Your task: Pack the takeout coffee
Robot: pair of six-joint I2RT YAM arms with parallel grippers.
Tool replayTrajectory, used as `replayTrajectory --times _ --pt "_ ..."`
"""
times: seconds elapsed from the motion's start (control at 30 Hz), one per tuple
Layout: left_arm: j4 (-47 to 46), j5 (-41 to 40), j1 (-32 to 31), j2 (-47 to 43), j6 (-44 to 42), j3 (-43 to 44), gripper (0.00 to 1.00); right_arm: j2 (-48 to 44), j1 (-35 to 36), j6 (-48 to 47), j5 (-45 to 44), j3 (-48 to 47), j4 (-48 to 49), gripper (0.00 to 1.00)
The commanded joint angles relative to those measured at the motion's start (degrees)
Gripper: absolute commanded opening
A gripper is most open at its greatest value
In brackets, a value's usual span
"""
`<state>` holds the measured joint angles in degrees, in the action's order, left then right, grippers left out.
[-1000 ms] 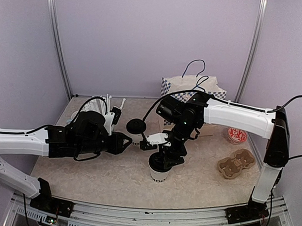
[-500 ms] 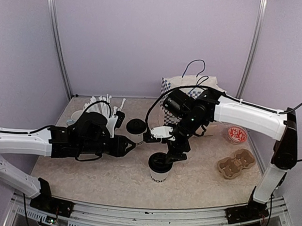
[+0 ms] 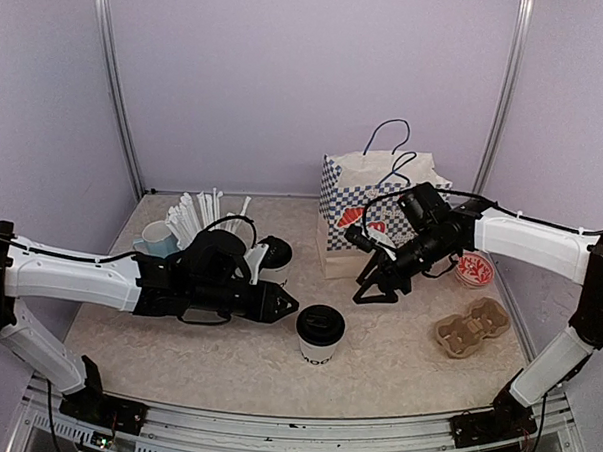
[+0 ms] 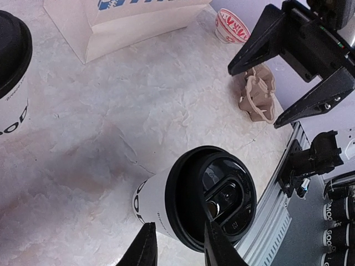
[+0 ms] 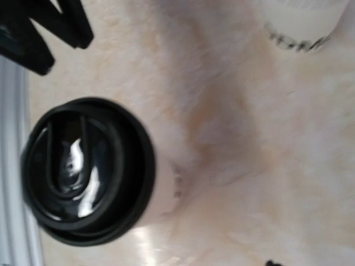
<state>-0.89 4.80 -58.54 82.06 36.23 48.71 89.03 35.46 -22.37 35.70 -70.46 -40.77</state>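
Note:
One takeout coffee cup (image 3: 319, 335), white with a black lid, stands at the front middle of the table; it also shows in the left wrist view (image 4: 194, 199) and the right wrist view (image 5: 89, 172). The second lidded cup (image 3: 276, 255) stands behind my left wrist and shows at the edge of the left wrist view (image 4: 11, 61). My left gripper (image 3: 289, 308) is open and empty, its fingertips (image 4: 145, 246) just left of the front cup. My right gripper (image 3: 371, 289) is open and empty, hanging between the front cup and the paper bag (image 3: 367, 214).
A checked paper bag with cord handles stands at the back middle. A brown pulp cup carrier (image 3: 470, 326) and a red-and-white tub (image 3: 473, 270) lie at the right. A black cup of white straws (image 3: 197, 216) and a light-blue mug (image 3: 158, 240) stand at the back left.
My right gripper has lifted off the front cup's lid and pulled back right toward the bag. My left gripper has moved right, up to the front cup.

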Motion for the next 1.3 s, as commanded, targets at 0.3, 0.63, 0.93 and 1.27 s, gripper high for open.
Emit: replayTrajectory --times 0.3,0.63,0.93,1.27 --pt "0.51 4.23 -0.1 4.23 2.62 3.45 0.25 4.96 -1.1 5.32 15.33 4.19 4.96 0.59" --pt "0.71 4.5 -0.69 4.88 2.82 3.47 0.25 7.08 -0.25 4.82 15.38 4.23 3.74 0.59" --pt "2.1 4.39 -0.87 6.41 2.27 3.76 0.24 8.59 1.07 4.08 13.81 4.18 3.26 0.59" --pt "4.23 3.35 -0.95 7.94 1.27 3.15 0.23 12.39 2.4 3.46 13.45 2.39 2.01 0.56"
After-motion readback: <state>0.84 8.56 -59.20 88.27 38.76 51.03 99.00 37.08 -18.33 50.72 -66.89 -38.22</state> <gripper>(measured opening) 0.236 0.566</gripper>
